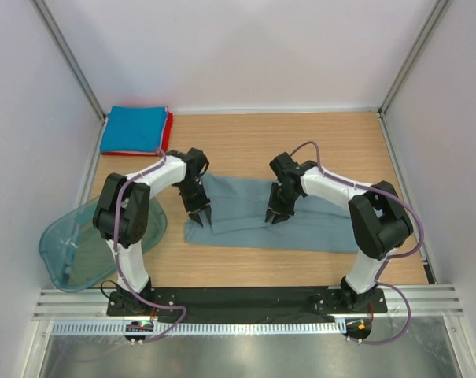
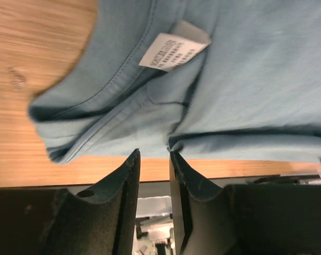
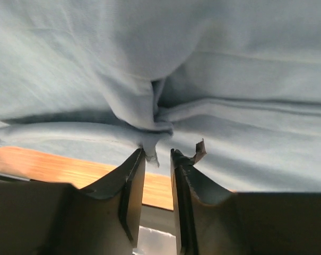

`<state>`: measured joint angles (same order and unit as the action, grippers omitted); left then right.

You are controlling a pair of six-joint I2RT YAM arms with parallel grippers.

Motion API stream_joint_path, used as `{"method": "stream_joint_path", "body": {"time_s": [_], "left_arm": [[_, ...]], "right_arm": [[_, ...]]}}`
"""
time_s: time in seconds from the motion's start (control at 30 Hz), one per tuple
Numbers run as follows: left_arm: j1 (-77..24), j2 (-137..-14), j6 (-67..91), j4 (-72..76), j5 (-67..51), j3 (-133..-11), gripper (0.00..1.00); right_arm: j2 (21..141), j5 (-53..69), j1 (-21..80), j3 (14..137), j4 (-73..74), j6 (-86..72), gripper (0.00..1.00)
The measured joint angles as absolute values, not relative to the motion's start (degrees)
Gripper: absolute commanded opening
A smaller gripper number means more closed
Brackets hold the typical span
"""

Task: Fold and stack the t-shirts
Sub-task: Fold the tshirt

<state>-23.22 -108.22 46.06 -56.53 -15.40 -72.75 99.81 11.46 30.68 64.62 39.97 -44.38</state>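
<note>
Grey-blue t-shirt [image 1: 316,228] lies centre of table [image 1: 316,142]; folded blue-red stack [image 1: 135,130] far left. Right gripper [image 3: 156,154] opens at puckered cloth near hem. Left gripper [image 2: 154,155] at collar-end hem — grasp unclear. Both opening — hem slack.

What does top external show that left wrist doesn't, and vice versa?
Only top external: the folded blue and red t-shirts stacked at the far left corner, the teal tub beside the left arm, the right claw, and the full spread of the grey-blue t-shirt. Only left wrist: the white neck label and the collar stitching. Both: the grey-blue t-shirt, the wooden table, and the left claw at the shirt's left end.
</note>
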Motion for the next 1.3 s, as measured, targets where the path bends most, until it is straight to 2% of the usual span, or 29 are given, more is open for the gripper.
{"method": "stream_joint_path", "body": {"time_s": [0.27,0.5,0.73,1.0,1.3], "left_arm": [[-23.05,-106.02,43.33,-54.15,-9.96,-88.4,0.33],[-21.45,-116.81,41.52,-48.86,-10.52,-101.08,0.31],[-17.12,-127.55,41.08,-48.31,-10.26,-102.21,0.3],[-13.72,-131.09,41.45,-48.73,-9.56,-106.65,0.3],[-13.98,-132.14,41.28,-50.54,-6.2,-109.06,0.31]], "right_arm": [[96.23,7.92,27.81,68.64,49.25,-41.85,0.31],[92.29,7.9,8.75,67.96,42.46,-39.77,0.31],[98.39,4.51,-2.76,69.67,39.4,-35.66,0.31],[105.3,0.71,-11.99,69.97,35.29,-30.74,0.31],[111.68,0.16,-13.1,76.18,32.75,-26.61,0.33]]}}
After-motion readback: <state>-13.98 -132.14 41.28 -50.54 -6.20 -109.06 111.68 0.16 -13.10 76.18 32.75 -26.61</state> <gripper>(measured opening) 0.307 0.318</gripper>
